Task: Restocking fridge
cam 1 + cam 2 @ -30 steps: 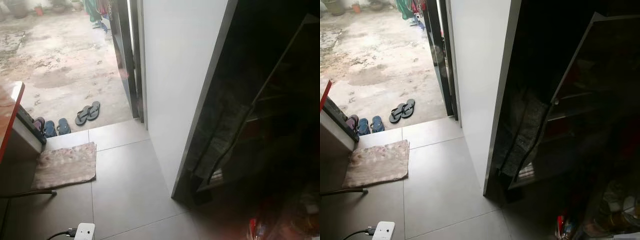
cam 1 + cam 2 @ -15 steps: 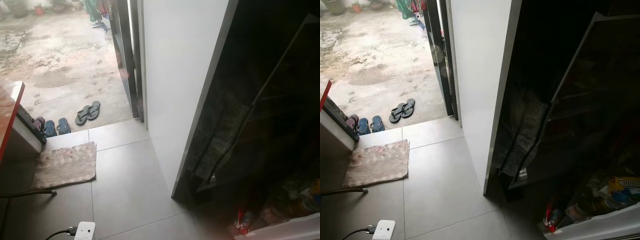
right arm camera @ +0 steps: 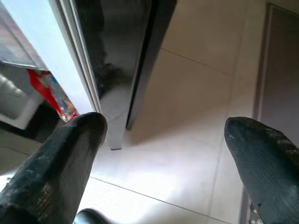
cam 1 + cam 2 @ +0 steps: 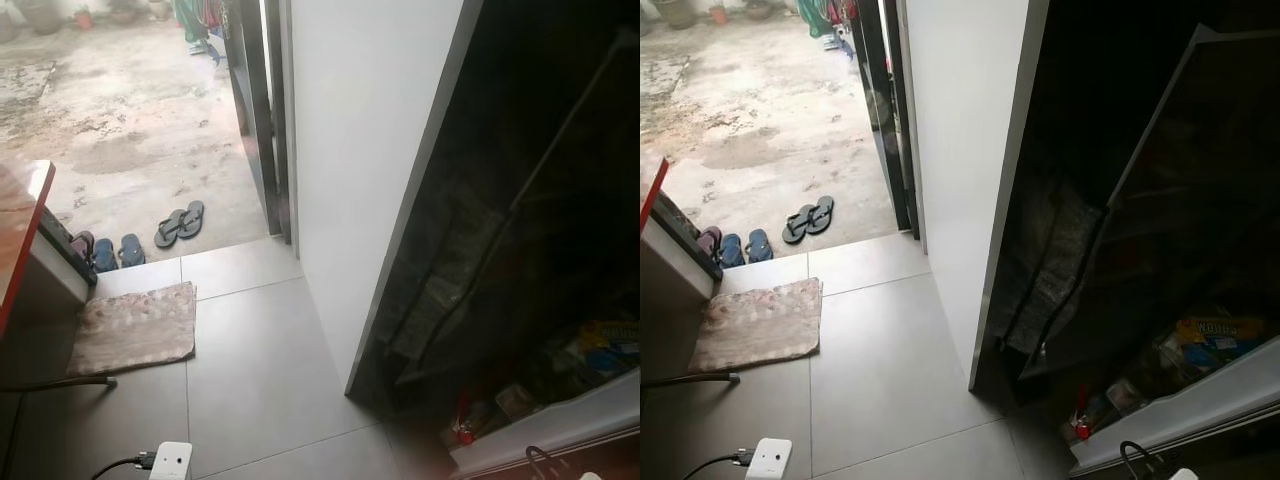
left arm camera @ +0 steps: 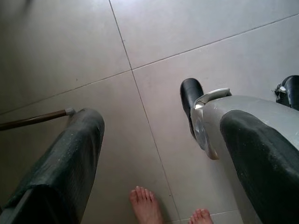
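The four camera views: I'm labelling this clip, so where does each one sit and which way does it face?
Left eye view: on the head, looking down at the tiled floor, doormat and dark fridge interior.
Right eye view: the same scene from its stereo twin; both share the sandals.
Left wrist view: along the open left gripper at the floor, the robot's leg and a person's bare toes.
Right wrist view: along the open right gripper at the fridge door's lower edge.

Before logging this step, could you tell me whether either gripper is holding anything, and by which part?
Nothing is held. The left gripper and right gripper both hang open over bare floor.
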Robot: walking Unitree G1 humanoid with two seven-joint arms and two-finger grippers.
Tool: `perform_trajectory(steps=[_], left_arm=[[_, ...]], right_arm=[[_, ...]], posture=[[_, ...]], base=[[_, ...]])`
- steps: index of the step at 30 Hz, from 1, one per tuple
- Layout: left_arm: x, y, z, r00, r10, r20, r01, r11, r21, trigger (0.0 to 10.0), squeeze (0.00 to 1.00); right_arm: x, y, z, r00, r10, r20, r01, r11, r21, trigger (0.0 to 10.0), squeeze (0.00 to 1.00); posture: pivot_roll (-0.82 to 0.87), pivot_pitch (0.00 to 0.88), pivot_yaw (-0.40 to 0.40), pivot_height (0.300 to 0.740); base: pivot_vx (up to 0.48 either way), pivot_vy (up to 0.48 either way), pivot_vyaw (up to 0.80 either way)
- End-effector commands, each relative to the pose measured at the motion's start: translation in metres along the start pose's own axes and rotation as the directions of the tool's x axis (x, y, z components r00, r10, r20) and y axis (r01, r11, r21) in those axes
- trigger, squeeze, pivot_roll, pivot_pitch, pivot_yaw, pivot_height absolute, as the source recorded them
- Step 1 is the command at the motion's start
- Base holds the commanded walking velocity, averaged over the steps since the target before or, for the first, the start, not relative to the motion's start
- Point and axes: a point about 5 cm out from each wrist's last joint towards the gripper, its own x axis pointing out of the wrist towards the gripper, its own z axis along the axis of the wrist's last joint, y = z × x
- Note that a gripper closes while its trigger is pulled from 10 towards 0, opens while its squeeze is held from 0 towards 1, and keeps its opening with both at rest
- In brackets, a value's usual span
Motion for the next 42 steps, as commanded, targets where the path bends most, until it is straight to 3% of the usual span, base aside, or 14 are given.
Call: perform_trajectory(steps=[1,4,14,18,21,29,31,39,40,41,42], left_arm=[[-0.001,0.000,-0.006,1.000,-0.006,-0.018,0.007,1.000,0.023,10.0,0.00],[-0.001,0.000,-0.005,1.000,-0.009,-0.016,0.009,1.000,0.024,10.0,0.00],[-0.001,-0.002,-0.006,1.000,-0.015,-0.016,0.015,0.999,0.030,10.0,0.00],[-0.004,0.008,-0.016,0.999,-0.007,-0.040,0.008,0.999,0.035,10.0,0.00],[-0.007,0.014,-0.025,0.998,-0.001,-0.058,0.003,0.999,0.040,10.0,0.00],[-0.009,0.016,-0.032,0.997,-0.001,-0.077,0.005,0.999,0.051,10.0,0.00],[-0.009,0.014,-0.032,0.997,0.000,-0.078,0.004,0.999,0.054,10.0,0.00],[-0.006,0.005,-0.027,0.997,-0.004,-0.076,0.008,0.998,0.055,10.0,0.00],[-0.006,0.004,-0.027,0.997,-0.004,-0.075,0.008,0.999,0.054,10.0,0.00],[-0.006,0.004,-0.027,0.997,-0.004,-0.075,0.008,0.999,0.054,10.0,0.00],[-0.006,0.004,-0.026,0.997,-0.004,-0.073,0.008,0.999,0.053,10.0,0.00]], right_arm=[[-0.001,0.002,-0.002,0.999,0.047,0.006,-0.047,0.998,-0.032,10.0,0.00],[-0.001,0.006,0.002,0.998,0.056,0.020,-0.055,0.998,-0.024,10.0,0.00],[0.000,-0.024,-0.005,0.993,-0.115,-0.022,0.116,0.993,0.029,10.0,0.00],[0.005,-0.012,0.014,0.997,-0.028,0.068,0.024,0.998,0.055,10.0,0.00],[0.008,0.008,0.030,0.989,0.068,0.133,-0.081,0.992,0.094,10.0,0.00],[0.007,0.042,0.044,0.950,0.262,0.171,-0.266,0.964,0.003,10.0,0.00],[0.002,0.054,0.044,0.916,0.362,0.174,-0.353,0.932,-0.080,10.0,0.00],[-0.001,0.073,0.051,0.862,0.472,0.186,-0.461,0.881,-0.102,10.0,0.00],[-0.004,0.085,0.057,0.828,0.525,0.197,-0.510,0.851,-0.123,10.0,0.00],[-0.004,0.085,0.057,0.828,0.525,0.197,-0.510,0.851,-0.123,10.0,0.00],[-0.007,0.098,0.065,0.788,0.581,0.206,-0.566,0.814,-0.131,10.0,0.00]], posture=[[0.01,0.117,-0.021,0.740],[0.01,0.114,-0.022,0.740],[0.01,0.103,-0.022,0.740],[0.01,0.100,-0.021,0.740],[0.01,0.100,-0.021,0.740],[0.01,0.107,-0.021,0.740],[0.01,0.108,-0.022,0.740],[0.01,0.114,-0.017,0.740],[0.00,0.115,-0.015,0.740],[0.00,0.115,-0.015,0.740],[0.00,0.116,-0.015,0.740]], base=[[0.000,0.000,0.00],[0.000,0.000,0.00],[0.000,0.000,0.00],[0.000,0.000,0.00],[0.000,0.000,0.00],[0.000,0.000,0.00],[0.000,0.000,0.00],[0.000,0.000,0.00],[0.000,0.000,0.00],[0.000,0.000,0.00],[0.000,0.000,0.00]])
